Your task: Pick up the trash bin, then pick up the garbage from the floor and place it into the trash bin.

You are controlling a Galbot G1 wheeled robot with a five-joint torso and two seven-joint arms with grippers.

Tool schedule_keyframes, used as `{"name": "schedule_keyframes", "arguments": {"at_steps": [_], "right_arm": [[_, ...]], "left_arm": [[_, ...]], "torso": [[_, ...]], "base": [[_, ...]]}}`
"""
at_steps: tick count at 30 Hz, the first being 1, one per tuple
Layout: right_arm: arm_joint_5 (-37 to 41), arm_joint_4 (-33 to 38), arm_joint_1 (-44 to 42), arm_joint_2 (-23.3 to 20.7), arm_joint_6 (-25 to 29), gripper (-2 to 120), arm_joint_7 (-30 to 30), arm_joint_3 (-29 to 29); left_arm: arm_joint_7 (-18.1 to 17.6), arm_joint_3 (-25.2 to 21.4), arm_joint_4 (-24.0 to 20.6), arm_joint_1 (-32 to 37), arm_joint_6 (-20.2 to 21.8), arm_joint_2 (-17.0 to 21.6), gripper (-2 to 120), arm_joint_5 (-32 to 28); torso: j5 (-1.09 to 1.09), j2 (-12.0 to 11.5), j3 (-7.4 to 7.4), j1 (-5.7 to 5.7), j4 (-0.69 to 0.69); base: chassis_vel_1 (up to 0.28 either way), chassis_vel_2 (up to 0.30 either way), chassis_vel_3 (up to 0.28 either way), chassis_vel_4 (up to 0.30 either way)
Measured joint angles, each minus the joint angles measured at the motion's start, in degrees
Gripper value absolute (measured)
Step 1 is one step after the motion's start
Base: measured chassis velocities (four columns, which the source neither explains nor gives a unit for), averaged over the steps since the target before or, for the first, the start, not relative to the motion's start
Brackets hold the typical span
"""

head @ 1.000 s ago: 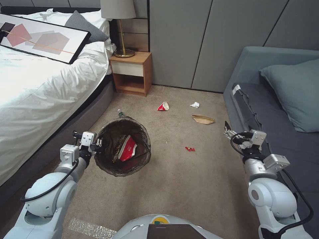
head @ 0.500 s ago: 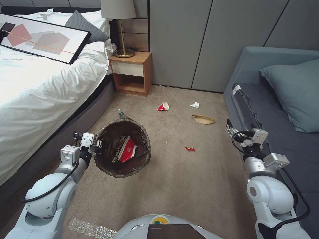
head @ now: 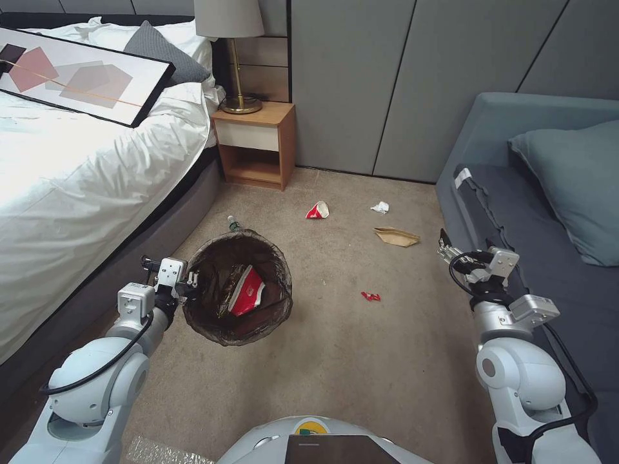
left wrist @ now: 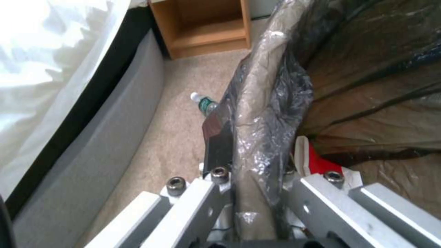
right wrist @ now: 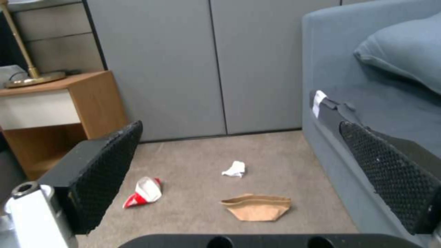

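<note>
Right of head frame: right claw (head: 443,247) empty, jaws spread, nearest brown paper bag (head: 396,236), which lies just up-left of it on floor (head: 361,361), long axis across frame. Lower left: left claw (head: 191,283) clamped on trash bin (head: 237,287) rim.

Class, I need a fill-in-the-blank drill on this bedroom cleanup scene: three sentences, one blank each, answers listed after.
1. The left tool is clamped on the rim of the ____.
2. The right tool is empty, its fingers ____.
3. The brown paper bag lies on the ____.

Answers: trash bin; open; floor
</note>
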Motion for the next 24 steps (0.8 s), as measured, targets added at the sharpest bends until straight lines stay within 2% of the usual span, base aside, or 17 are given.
{"name": "schedule_keyframes", "arguments": {"at_steps": [24], "right_arm": [[0.02,-1.27,0.59,-0.33,0.62,100,-0.24,-0.17]], "left_arm": [[0.05,0.04,-0.04,0.08,0.0,0.41,0,0.02]], "torso": [[0.0,0.0,-0.01,0.0,-0.01]], "base": [[-0.06,0.056,0.062,-0.062]]}}
